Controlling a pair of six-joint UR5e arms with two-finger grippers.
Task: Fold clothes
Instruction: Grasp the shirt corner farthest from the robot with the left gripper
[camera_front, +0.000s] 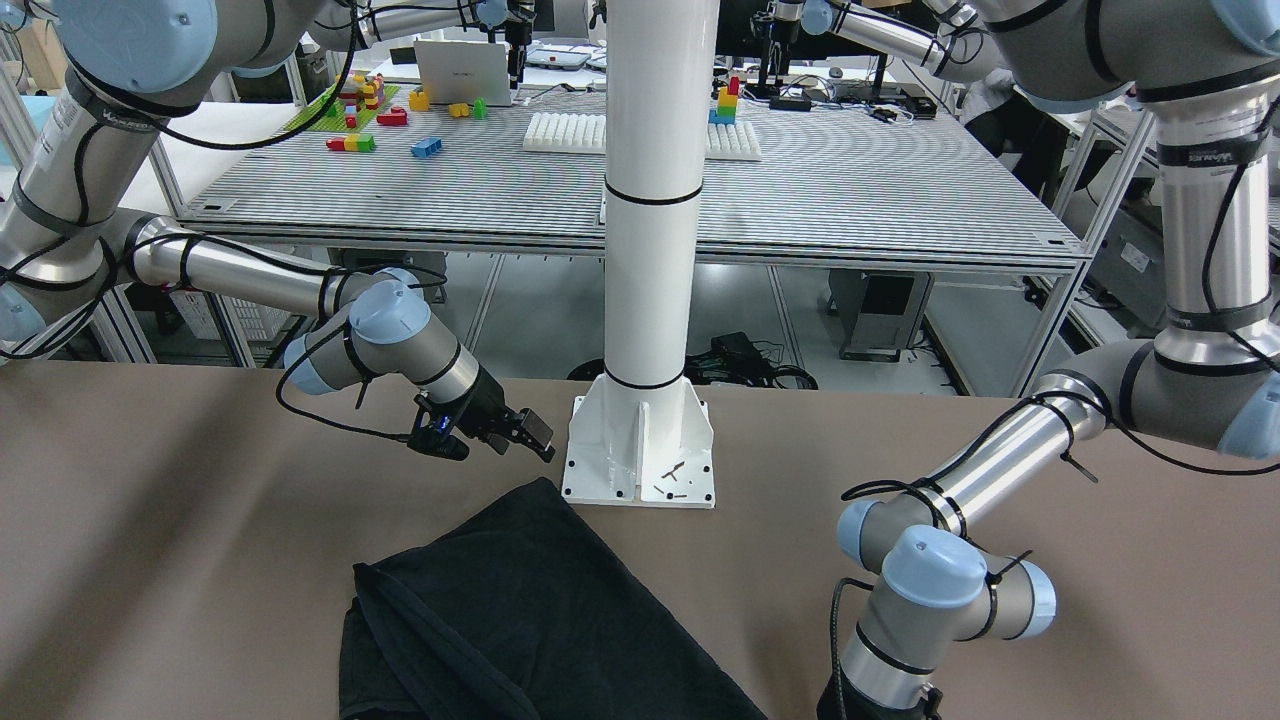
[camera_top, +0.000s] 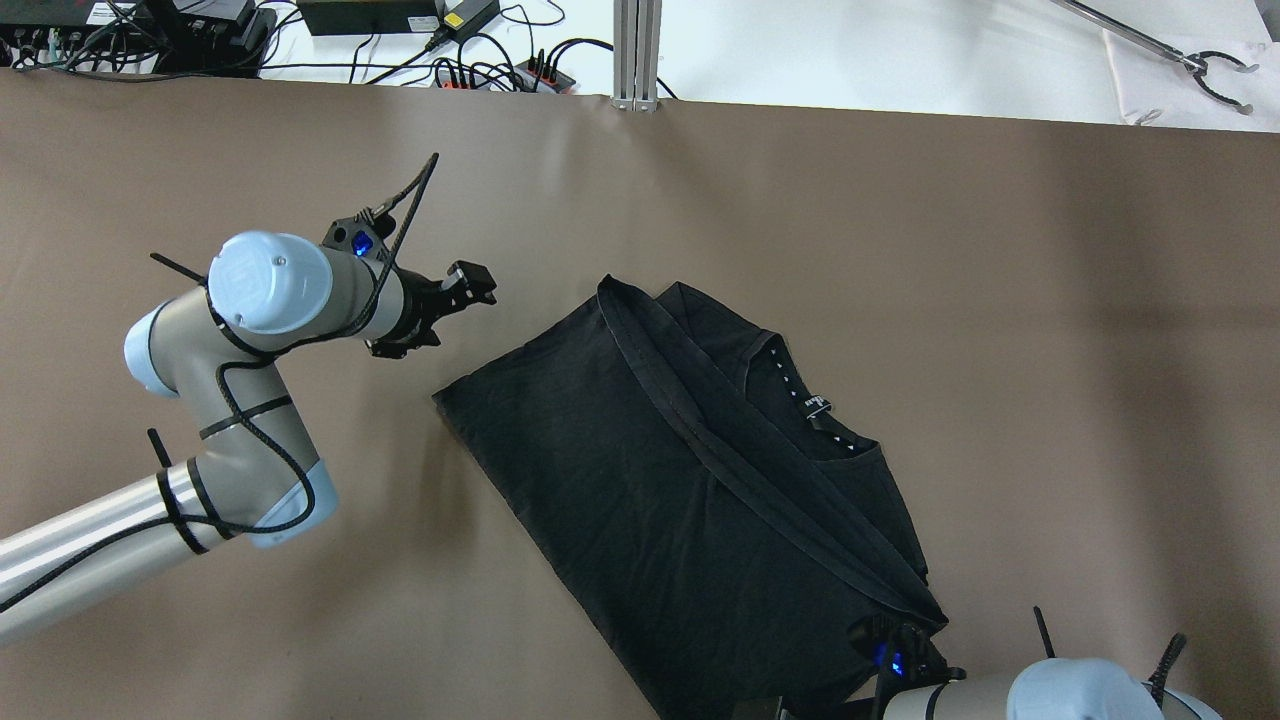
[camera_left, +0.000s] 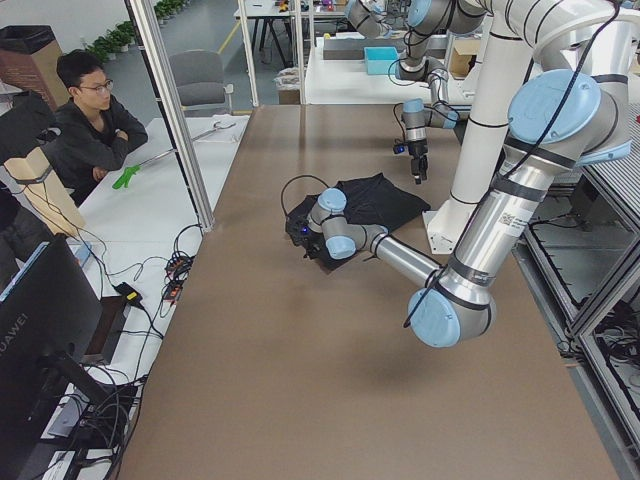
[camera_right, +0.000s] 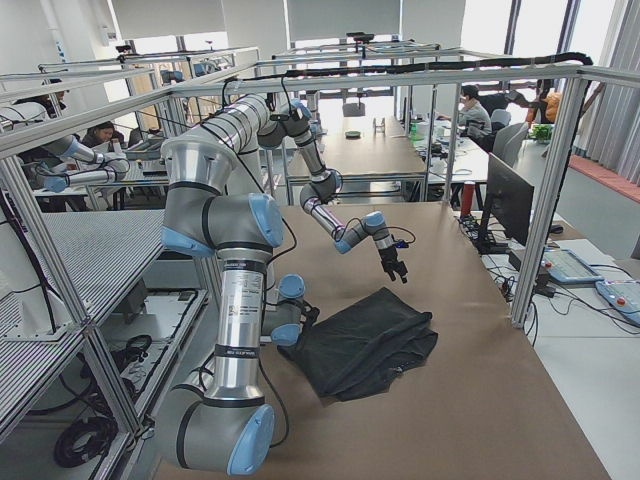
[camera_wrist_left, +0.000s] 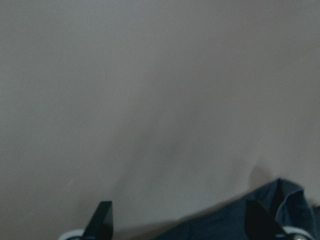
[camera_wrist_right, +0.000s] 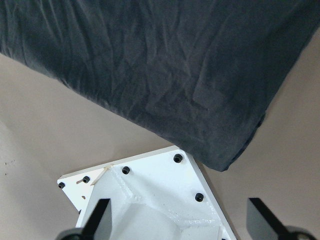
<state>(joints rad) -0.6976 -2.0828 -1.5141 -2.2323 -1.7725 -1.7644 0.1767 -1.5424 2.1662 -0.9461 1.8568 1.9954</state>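
While the left gripper (camera_top: 470, 285) and right gripper (camera_front: 540, 440) both hang spread and empty, the black, thin fabric garment (camera_top: 640, 470) lies folded between them.

A black garment (camera_left: 375, 200) lies folded on the brown table (camera_left: 330, 380). The near arm's left gripper (camera_left: 296, 230) sits low at its 8 o'clock. The far arm's right gripper (camera_left: 418, 172) points down at its 1 o'clock. The white pole's base plate (camera_left: 440, 232) stands at 4 o'clock. A person (camera_left: 88, 120) sits at 10 o'clock, arms crossed.
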